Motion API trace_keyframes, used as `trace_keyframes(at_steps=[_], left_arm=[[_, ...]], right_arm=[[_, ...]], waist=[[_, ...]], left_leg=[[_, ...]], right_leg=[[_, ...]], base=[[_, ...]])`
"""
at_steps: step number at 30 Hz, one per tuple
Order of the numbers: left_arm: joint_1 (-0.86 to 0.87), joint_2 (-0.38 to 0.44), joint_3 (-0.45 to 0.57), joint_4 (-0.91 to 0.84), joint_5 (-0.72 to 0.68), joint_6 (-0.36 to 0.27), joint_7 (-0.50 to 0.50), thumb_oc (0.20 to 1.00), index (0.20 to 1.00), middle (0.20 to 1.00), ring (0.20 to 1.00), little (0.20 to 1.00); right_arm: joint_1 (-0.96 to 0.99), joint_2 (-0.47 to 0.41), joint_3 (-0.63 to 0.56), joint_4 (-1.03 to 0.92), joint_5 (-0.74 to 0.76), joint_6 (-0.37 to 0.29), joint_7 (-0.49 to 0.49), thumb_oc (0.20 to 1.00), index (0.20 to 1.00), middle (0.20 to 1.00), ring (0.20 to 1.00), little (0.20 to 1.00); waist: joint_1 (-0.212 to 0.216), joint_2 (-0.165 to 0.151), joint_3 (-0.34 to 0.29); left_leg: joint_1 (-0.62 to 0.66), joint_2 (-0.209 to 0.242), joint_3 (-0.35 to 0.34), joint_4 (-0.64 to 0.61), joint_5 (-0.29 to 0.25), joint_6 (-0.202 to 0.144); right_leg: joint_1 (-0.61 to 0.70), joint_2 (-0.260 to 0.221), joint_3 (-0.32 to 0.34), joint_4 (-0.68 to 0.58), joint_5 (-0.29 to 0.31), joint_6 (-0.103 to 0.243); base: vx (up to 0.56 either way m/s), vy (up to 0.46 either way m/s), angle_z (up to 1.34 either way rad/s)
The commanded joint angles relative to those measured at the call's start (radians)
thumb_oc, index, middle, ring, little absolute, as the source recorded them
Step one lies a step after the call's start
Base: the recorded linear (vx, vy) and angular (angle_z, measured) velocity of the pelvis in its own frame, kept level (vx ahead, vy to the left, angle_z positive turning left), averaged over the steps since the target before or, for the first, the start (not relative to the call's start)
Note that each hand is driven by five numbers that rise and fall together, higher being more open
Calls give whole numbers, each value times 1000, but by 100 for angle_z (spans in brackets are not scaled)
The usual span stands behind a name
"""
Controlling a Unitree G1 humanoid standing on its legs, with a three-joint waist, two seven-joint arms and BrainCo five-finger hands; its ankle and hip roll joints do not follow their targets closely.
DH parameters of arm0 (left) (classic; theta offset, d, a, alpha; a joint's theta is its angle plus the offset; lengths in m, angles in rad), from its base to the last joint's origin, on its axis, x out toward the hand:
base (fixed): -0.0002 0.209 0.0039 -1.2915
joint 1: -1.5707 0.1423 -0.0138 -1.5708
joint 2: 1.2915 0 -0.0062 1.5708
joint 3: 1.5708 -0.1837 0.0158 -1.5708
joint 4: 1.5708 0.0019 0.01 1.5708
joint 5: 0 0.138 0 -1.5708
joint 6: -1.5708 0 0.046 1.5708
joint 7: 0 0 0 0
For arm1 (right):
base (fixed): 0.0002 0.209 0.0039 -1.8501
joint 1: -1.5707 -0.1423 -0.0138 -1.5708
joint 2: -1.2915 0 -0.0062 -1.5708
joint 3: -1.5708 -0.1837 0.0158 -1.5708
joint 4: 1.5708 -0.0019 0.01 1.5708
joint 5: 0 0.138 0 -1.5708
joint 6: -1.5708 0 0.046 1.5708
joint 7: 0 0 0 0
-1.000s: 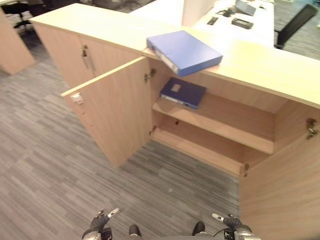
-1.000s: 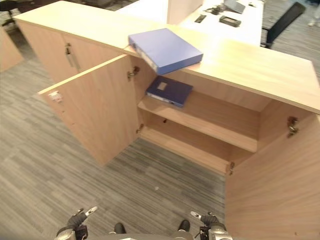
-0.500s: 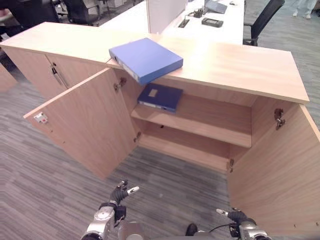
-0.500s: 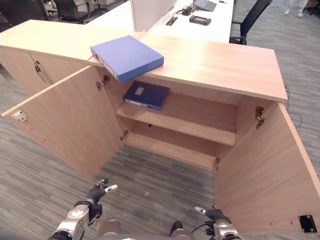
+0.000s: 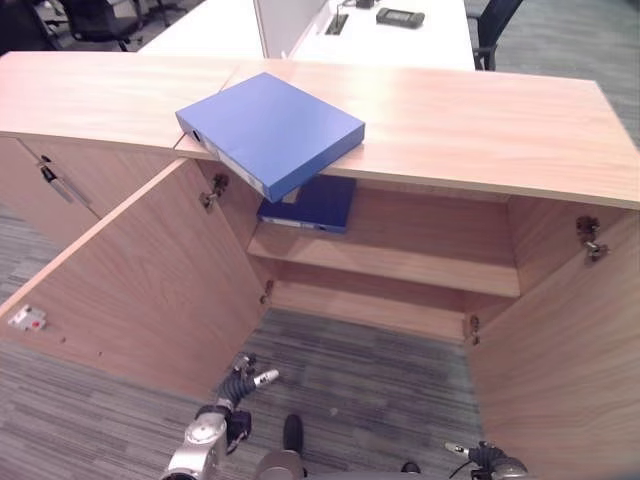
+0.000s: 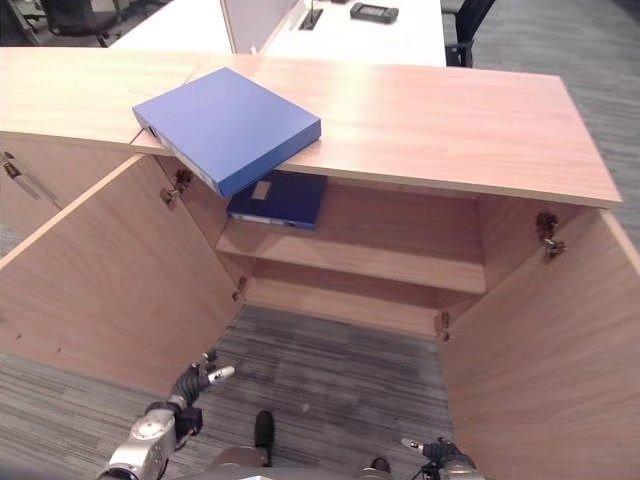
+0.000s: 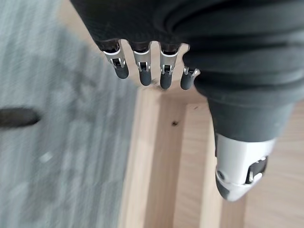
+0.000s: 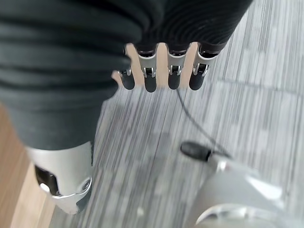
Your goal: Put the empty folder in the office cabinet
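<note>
Blue folder (image 5: 272, 130) on cabinet top (image 5: 480, 120); another (image 5: 312, 203) on shelf (image 5: 420, 262).

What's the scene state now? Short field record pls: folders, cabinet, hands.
top folder: blue folder lies flat on the cabinet top, one corner past the front edge
shelf folder: darker folder flat on the upper shelf, left end
doors: left door and right door both open
left hand: low over the carpet, fingers relaxed, empty
right hand: low, fingers straight, empty

Blue folder (image 5: 272, 130) (cabinet (image 5: 470, 120) lt wood).
</note>
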Motion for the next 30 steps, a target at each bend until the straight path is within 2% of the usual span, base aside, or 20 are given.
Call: trace_keyframes(at_steps=[1,2,3,4,5,6,8,9,12,13,15,18,21,24,26,27,28,29,30], left_arm=[[16,9,3,-32,12,-35,-8,1000,1000,1000,1000,1000],[17,13,4,-29,20,-34,-6,1000,1000,1000,1000,1000],[22,22,10,-34,20,-29,-3,1000,1000,1000,1000,1000],[32,23,19,-34,17,-24,2,1000,1000,1000,1000,1000],[33,23,21,-35,20,-22,5,1000,1000,1000,1000,1000],[33,23,21,-35,20,-22,5,1000,1000,1000,1000,1000],[32,19,23,-31,23,-18,13,1000,1000,1000,1000,1000],[40,12,33,-42,35,-25,23,1000,1000,1000,1000,1000],[53,-2,43,-51,39,-25,32,1000,1000,1000,1000,1000],[63,-14,50,-63,37,-23,39,1000,1000,1000,1000,1000],[91,-30,57,-96,60,0,46,1000,1000,1000,1000,1000],[112,-29,63,-144,106,17,61,1000,1000,1000,1000,1000],[149,-40,84,-193,87,21,55,1000,1000,1000,1000,1000],[212,-29,162,-381,119,8,87,1000,1000,1000,1000,1000],[266,-8,226,-547,196,-27,125,1000,1000,1000,1000,1000],[269,-8,228,-551,197,-25,125,1000,1000,1000,1000,1000],[299,8,265,-633,266,-47,152,1000,1000,1000,1000,1000],[319,21,315,-715,377,-89,235,1000,1000,1000,1000,1000],[321,25,333,-739,434,-102,288,1000,1000,1000,1000,1000]], right_arm=[[-52,-24,2,6,-31,0,0,1000,1000,1000,1000,1000],[-58,-24,3,2,-32,1,2,1000,1000,1000,1000,1000],[-66,-20,6,-10,-25,-1,0,1000,1000,1000,1000,1000],[-77,-8,20,-23,-18,-4,-1,1000,1000,1000,1000,1000],[-81,-3,29,-29,-15,-5,-1,1000,1000,1000,1000,1000],[-81,-3,29,-29,-15,-5,-1,1000,1000,1000,1000,1000],[-87,3,45,-35,-6,-9,-3,1000,1000,1000,1000,1000],[-74,13,48,-33,1,-14,-10,1000,1000,1000,1000,1000],[-65,21,54,-34,3,-16,-12,1000,1000,1000,1000,1000],[-56,23,56,-33,4,-18,-17,1000,1000,1000,1000,1000],[-33,31,61,-25,-2,-14,-22,1000,1000,1000,1000,1000],[-22,35,65,-13,-12,-5,-24,1000,1000,1000,1000,1000],[-14,35,62,-13,-10,-1,-24,1000,1000,1000,1000,1000],[5,41,44,-19,7,0,-27,1000,1000,1000,1000,1000],[26,53,33,-28,17,-7,-34,1000,1000,1000,1000,1000],[27,54,34,-28,17,-7,-34,1000,1000,1000,1000,1000],[41,62,33,-35,18,-13,-40,1000,1000,1000,1000,1000],[74,78,41,-44,18,-28,-46,1000,1000,1000,1000,1000],[87,85,47,-46,21,-36,-49,1000,1000,1000,1000,1000]], waist=[[25,-15,-19],[27,-15,-12],[33,-8,-4],[31,-2,6],[25,0,11],[25,0,11],[8,-6,30],[5,-14,31],[10,-22,25],[13,-27,7],[16,-32,-11],[21,-35,-23],[27,-37,-26],[43,-43,-27],[58,-48,-20],[56,-50,-22],[63,-55,-19],[72,-64,-14],[75,-69,-14]], left_leg=[[-88,15,-36,169,-177,-14],[-79,-3,-24,168,-185,2],[-60,-8,-7,159,-198,13],[-31,-7,9,141,-199,19],[-20,-7,12,130,-195,21],[-20,-7,12,130,-195,20],[4,-21,9,106,-186,28],[18,-34,1,82,-174,27],[40,-34,7,41,-158,20],[47,-27,12,10,-142,12],[70,-7,12,-1,-143,-1],[73,7,3,-8,-136,-9],[80,16,-5,-8,-136,-14],[91,28,-14,-8,-136,-25],[95,35,-20,-8,-141,-31],[91,33,-20,-8,-137,-30],[89,36,-22,-8,-138,-32],[91,45,-24,-8,-143,-40],[91,48,-25,-8,-143,-43]], right_leg=[[-48,-102,-6,90,-6,59],[-67,-132,-6,124,36,61],[-91,-154,-39,173,55,46],[-123,-137,-87,187,50,27],[-143,-98,-92,174,29,18],[-143,-98,-92,174,29,18],[-198,-1,-72,144,5,7],[-176,41,-50,79,-3,15],[-155,68,-46,41,-3,10],[-135,83,-67,-3,4,10],[-95,111,-81,-40,-8,8],[-86,120,-92,-40,-22,8],[-73,125,-97,-40,-33,8],[-51,131,-106,-40,-45,5],[-43,136,-111,-40,-53,3],[-47,134,-112,-40,-49,3],[-47,136,-112,-40,-53,3],[-41,143,-115,-40,-61,3],[-40,145,-116,-40,-63,3]], base=[[97,300,-33],[90,303,-35],[82,311,-68],[67,226,-68],[31,115,-66],[14,50,-27],[23,26,-10],[47,-21,-2],[41,-47,32],[94,-125,35],[98,-130,5],[55,-100,2],[42,-71,6],[62,-85,13],[18,-62,10],[-5,-53,10],[4,-87,12],[19,-116,12],[3,-83,13]])
